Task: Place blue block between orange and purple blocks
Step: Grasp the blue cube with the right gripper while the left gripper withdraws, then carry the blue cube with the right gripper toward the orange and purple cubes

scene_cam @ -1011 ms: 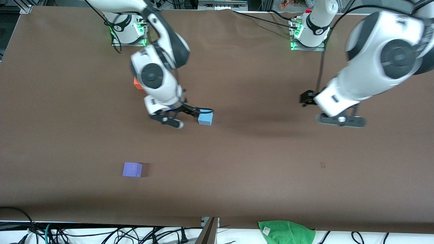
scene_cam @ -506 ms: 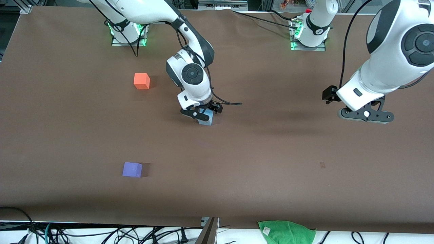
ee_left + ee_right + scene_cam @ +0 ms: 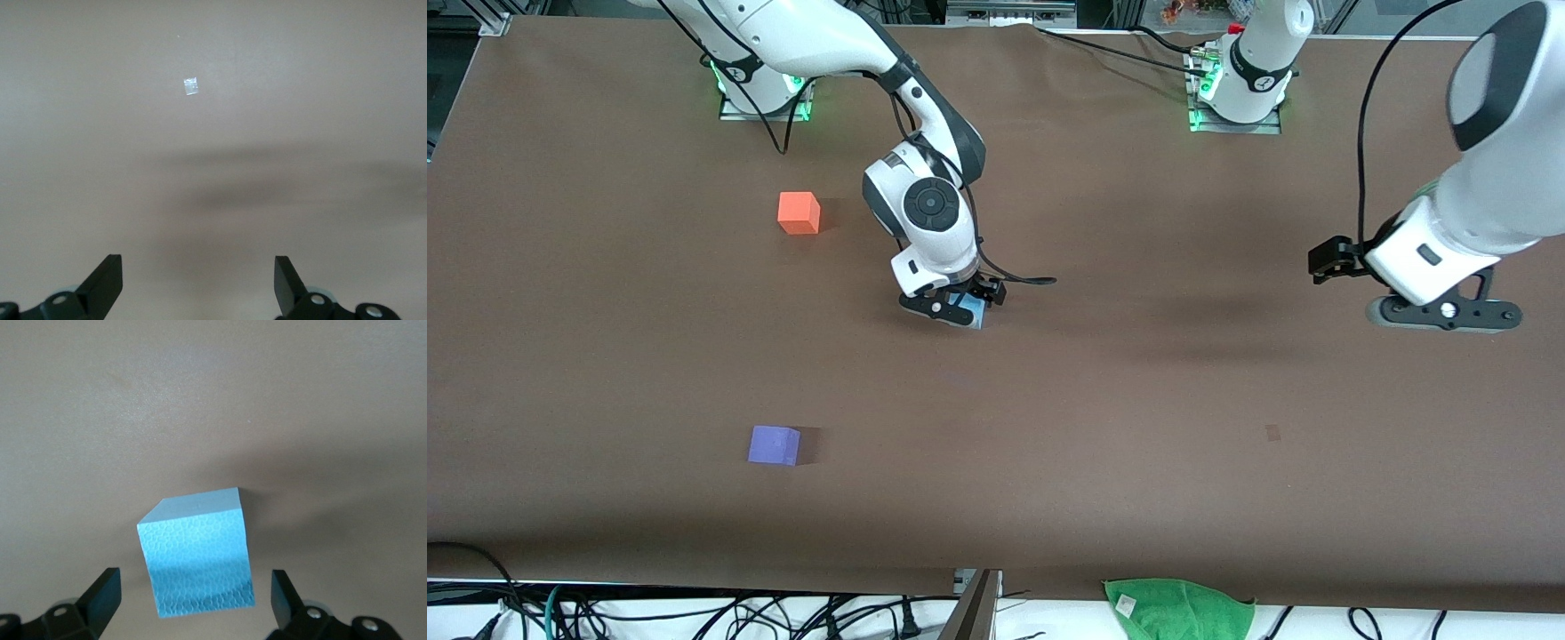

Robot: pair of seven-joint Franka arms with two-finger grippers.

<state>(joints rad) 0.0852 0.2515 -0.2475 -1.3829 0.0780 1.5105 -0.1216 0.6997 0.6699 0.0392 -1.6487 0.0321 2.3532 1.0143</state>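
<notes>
Step in hand: the grasp approach. The right pincer (image 3: 958, 313) is down over the blue block (image 3: 971, 312), fingers (image 3: 100, 597) spread wide apart, one on each side of it with gaps showing in the right wrist view, so nothing is clamped yet.

The blue block sits on the tabletop (image 3: 1138, 427) near centre. The orange block (image 3: 798, 213) is at about 10 o'clock from it, the purple block (image 3: 774, 445) at about 8 o'clock. Both are well apart from it and from each other; purple is nearer the front camera than orange. The slot between them is bare.

Next, by my read: close on the blue block, lift, carry it toward roughly 9 o'clock, and set it down on the line between orange and purple. The block sits skewed between the fingers, so it may twist as they close.

The left pincer (image 3: 1445, 313) is still drifting with fingers apart, up over the left arm's end of the tabletop.

Materials: the three cubes are matte and same-sized. The blue one shows a pebbled, foam-like face with sharp edges. The tabletop is a flat brown matte sheet. A green cloth (image 3: 1178, 609) lies at the front edge.
</notes>
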